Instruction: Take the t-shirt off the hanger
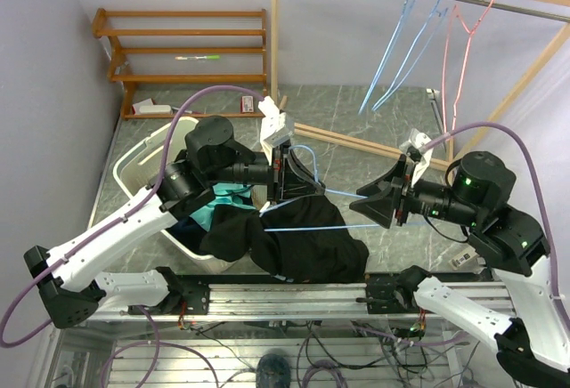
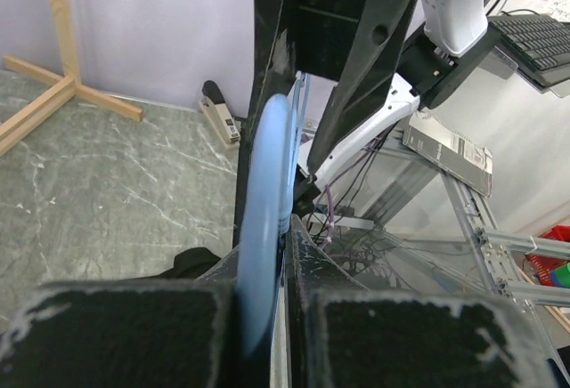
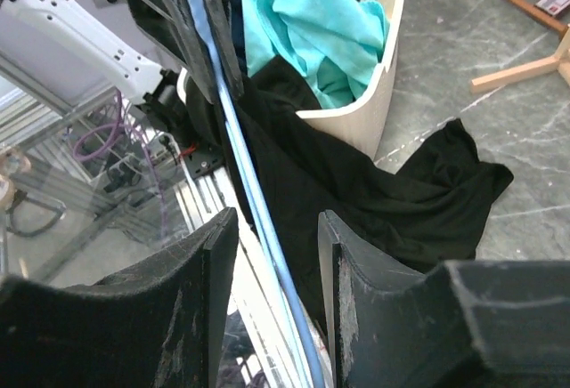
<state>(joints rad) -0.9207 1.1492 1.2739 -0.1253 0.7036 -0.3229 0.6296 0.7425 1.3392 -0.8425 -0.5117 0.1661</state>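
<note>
From above, the hanger [image 1: 343, 194] lies with its long axis left to right between my two hands; my left hand [image 1: 287, 173] has its neck, by the hook, and my right hand [image 1: 378, 203] meets the right shoulder wire. The t-shirt [image 1: 303, 241] is a black heap on the counter [image 1: 356, 121], just near of the hanger and below it, bunched towards the left end; so it lies closer to my left hand, beside the basket [image 1: 134, 170]. Both forearms are held level and point at each other; I judge that the shirt can only come off by sliding along that axis.

Through my left wrist camera, my left hand [image 2: 267, 303] is pressed together on the blue hanger [image 2: 265, 228], its pads [image 2: 125, 335] tight on either side; the wire runs straight away from me towards the black fingers of my right hand [image 2: 356, 41], which stand apart in a V.

Through my right wrist camera, my right hand [image 3: 278, 254] is spread; its fingers [image 3: 151, 299] straddle the hanger [image 3: 254, 192] and do not seem to touch it. The t-shirt [image 3: 392, 192] drapes off to the right of the wire and spills across the counter [image 3: 525, 165], one fold against the basket [image 3: 374, 112], where a teal cloth [image 3: 321, 23] lies; I cannot tell whether any of the shirt is threaded on the wire.
</note>
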